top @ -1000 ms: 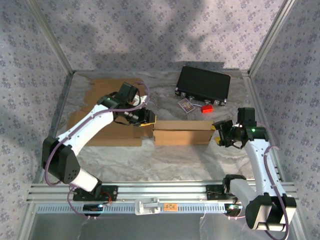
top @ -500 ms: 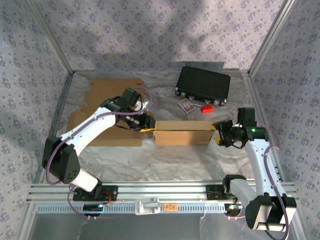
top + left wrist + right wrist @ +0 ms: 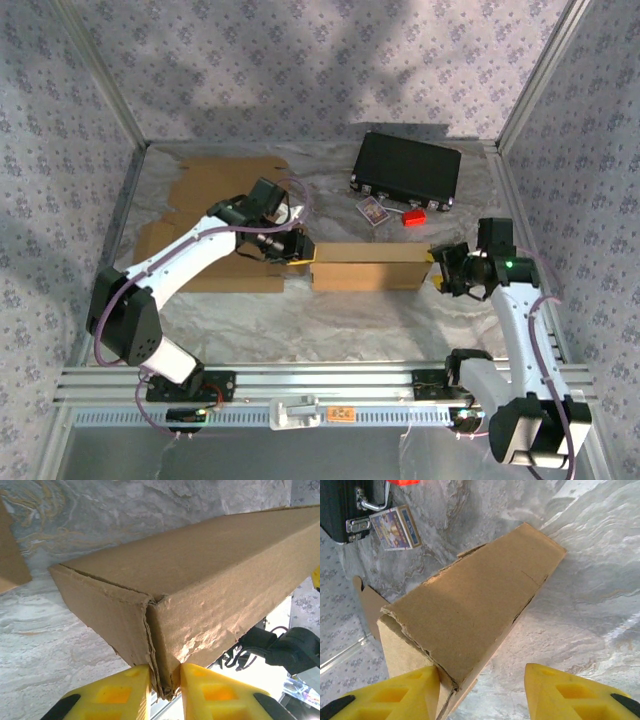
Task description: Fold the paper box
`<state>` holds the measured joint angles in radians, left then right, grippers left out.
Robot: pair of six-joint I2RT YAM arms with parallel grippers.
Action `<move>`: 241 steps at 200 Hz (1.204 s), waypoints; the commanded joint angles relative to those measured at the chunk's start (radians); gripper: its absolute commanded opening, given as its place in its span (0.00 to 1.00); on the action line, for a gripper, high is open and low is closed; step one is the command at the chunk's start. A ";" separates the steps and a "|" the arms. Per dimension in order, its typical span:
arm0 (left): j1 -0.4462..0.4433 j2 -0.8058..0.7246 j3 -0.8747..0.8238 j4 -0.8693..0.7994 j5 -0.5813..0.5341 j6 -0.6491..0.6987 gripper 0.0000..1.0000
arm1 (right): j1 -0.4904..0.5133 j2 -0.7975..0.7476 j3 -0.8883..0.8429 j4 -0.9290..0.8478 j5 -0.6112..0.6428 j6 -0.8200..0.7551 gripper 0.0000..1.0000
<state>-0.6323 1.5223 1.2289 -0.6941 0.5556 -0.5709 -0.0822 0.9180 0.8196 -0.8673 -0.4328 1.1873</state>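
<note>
Top view: your paper box (image 3: 367, 265) lies mid-table, with the left gripper (image 3: 300, 250) at its 9 o'clock end and the right gripper (image 3: 437, 268) at 3 o'clock, seemingly bracing it lengthwise.
Left wrist: your fingers (image 3: 120, 690) pinch the end seam narrowly, likely pressing the flaps together.
Right wrist: jaws spread wide; one finger (image 3: 405, 690) touches the box corner, probably as a backstop.

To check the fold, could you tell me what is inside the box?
Nothing inside shows: the box is closed, the left gripper pinching its end flaps; its walls hide everything.
</note>
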 commanded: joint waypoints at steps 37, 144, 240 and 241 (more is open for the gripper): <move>-0.119 -0.015 -0.028 0.071 -0.083 0.033 0.19 | -0.021 -0.065 -0.019 -0.206 0.078 -0.034 0.44; -0.236 -0.032 -0.212 0.233 -0.056 0.032 0.18 | -0.039 -0.233 -0.141 -0.336 0.166 -0.008 0.40; -0.125 0.035 -0.185 0.252 -0.047 -0.105 0.35 | -0.029 -0.223 -0.262 -0.124 0.138 0.012 0.61; -0.121 0.037 -0.186 0.254 -0.045 -0.108 0.35 | -0.028 -0.224 -0.266 -0.118 0.135 0.014 0.62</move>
<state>-0.8299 1.5284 1.0222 -0.4706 0.4881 -0.5980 -0.1291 0.7132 0.5983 -1.0691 -0.2764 1.1618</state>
